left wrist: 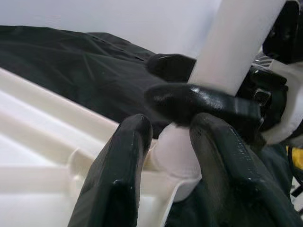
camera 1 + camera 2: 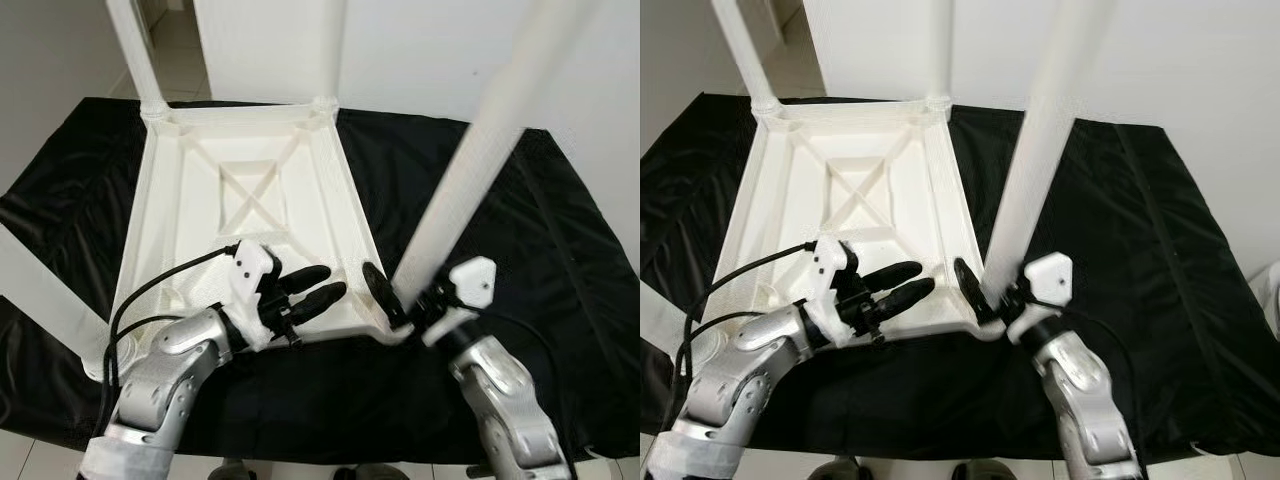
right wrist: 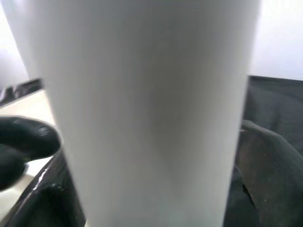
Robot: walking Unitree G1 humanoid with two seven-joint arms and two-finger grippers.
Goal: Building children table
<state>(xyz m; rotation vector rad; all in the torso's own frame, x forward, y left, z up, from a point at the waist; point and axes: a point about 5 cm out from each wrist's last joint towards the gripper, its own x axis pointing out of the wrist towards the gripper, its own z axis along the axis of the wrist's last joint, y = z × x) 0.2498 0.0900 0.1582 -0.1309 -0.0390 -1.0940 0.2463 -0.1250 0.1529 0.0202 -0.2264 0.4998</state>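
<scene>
One white tabletop [image 2: 250, 200] lies upside down on the black-draped surface [image 2: 560, 260]. Four legs stand at its corners; all are cut off by the frame edges. The right tool [image 2: 400, 300] pinches the near-right leg [image 2: 470, 170] at its base. The left tool [image 2: 315, 290], fingers slightly spread, hovers just left of that corner.

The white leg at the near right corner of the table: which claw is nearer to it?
Right. The right claw is clamped around the white leg near its base; the left claw hovers beside it above the upturned tabletop.
</scene>
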